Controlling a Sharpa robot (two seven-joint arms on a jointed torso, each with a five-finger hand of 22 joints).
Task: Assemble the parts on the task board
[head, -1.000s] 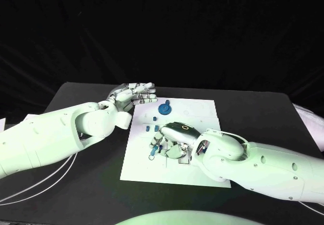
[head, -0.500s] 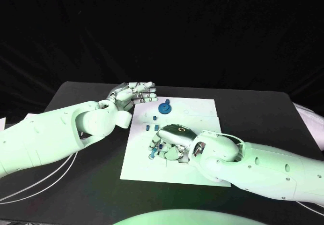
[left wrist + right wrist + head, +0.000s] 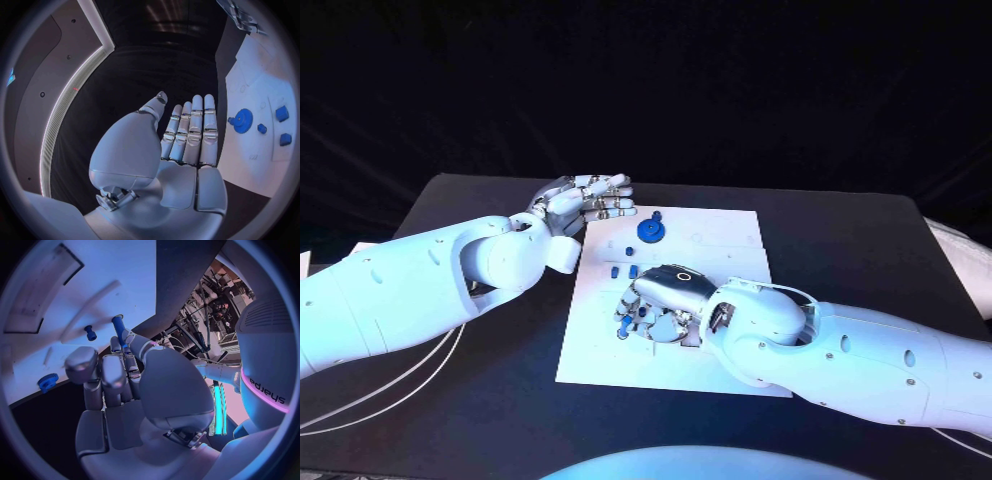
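The white task board (image 3: pixel 721 240) lies mid-table. A blue gear (image 3: pixel 651 232) sits near its far edge, with three small blue parts (image 3: pixel 623 270) just nearer. My right hand (image 3: pixel 664 298) hovers low over the board's left middle, fingers curled down. In the right wrist view its fingertips pinch a slim blue peg (image 3: pixel 117 326) just above the board (image 3: pixel 94 280), beside a small blue part (image 3: pixel 90 332); the gear (image 3: pixel 47 382) is off to the side. My left hand (image 3: pixel 589 200) is held flat and empty by the board's far left corner, fingers straight (image 3: pixel 190 130); the gear (image 3: pixel 242 120) is close by.
The black table (image 3: pixel 848 250) stretches right of the board. A rectangular recess (image 3: pixel 44 290) is cut into the board ahead of my right hand. My left forearm (image 3: pixel 430 280) crosses the table's left side.
My right hand has sunk a little lower and toward the board's left edge with the peg. The left hand has stayed put.
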